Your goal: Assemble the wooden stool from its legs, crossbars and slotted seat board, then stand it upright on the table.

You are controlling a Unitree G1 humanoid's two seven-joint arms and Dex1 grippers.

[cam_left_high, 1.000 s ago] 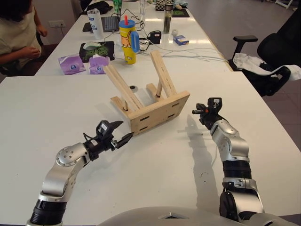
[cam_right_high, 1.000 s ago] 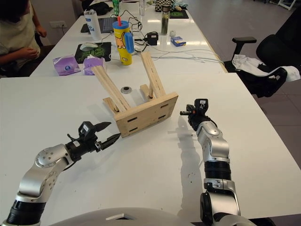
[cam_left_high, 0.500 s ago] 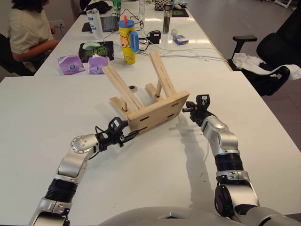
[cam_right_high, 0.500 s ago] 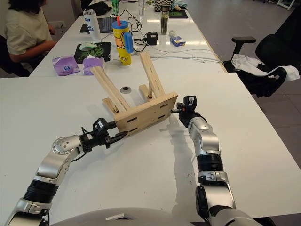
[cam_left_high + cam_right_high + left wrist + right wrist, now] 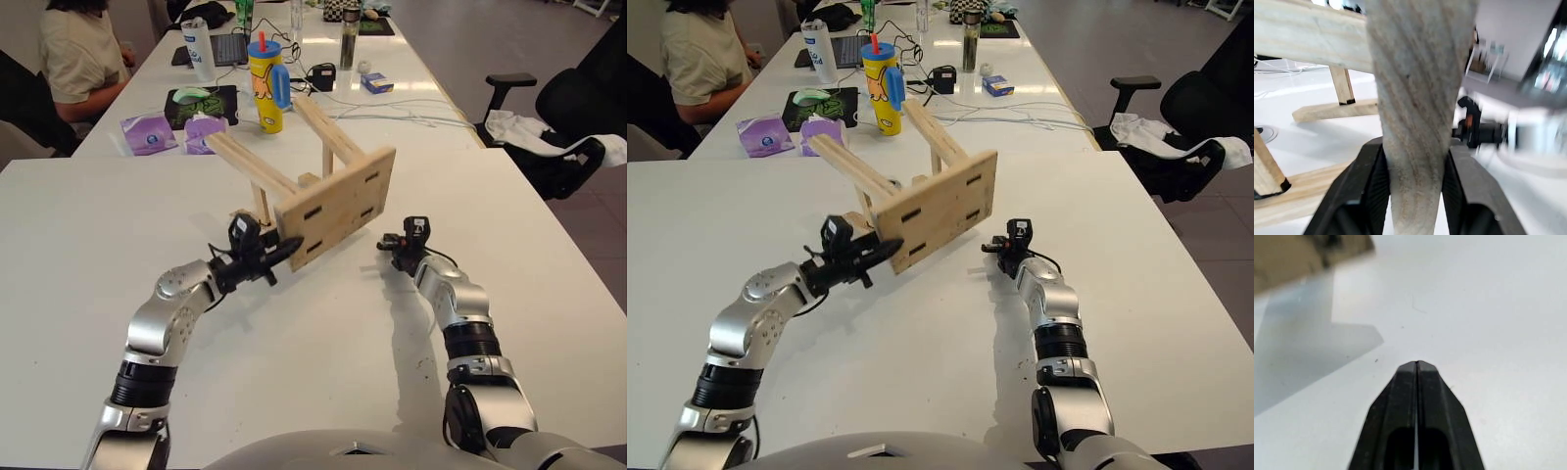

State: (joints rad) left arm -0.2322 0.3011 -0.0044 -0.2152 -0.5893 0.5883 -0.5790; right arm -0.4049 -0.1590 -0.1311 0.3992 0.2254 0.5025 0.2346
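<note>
The wooden stool (image 5: 313,186) is put together and tipped over on the white table (image 5: 549,255). Its slotted seat board (image 5: 338,206) stands steeply tilted with its flat face towards the robot. The legs (image 5: 257,166) run back from the board towards the yellow cup (image 5: 265,82) beyond it. The left gripper (image 5: 277,250) is at the board's lower left corner. Its fingers (image 5: 1371,176) are clamped on either side of the board's edge (the wrist view shows the wood gripped squarely between both pads). Behind the board, low wooden parts of the stool lie along the tabletop. The right gripper (image 5: 384,242) is just off the board's lower right corner and apart from it. It sits low over the table with its two fingers (image 5: 1400,382) pressed flat together on nothing.
</note>
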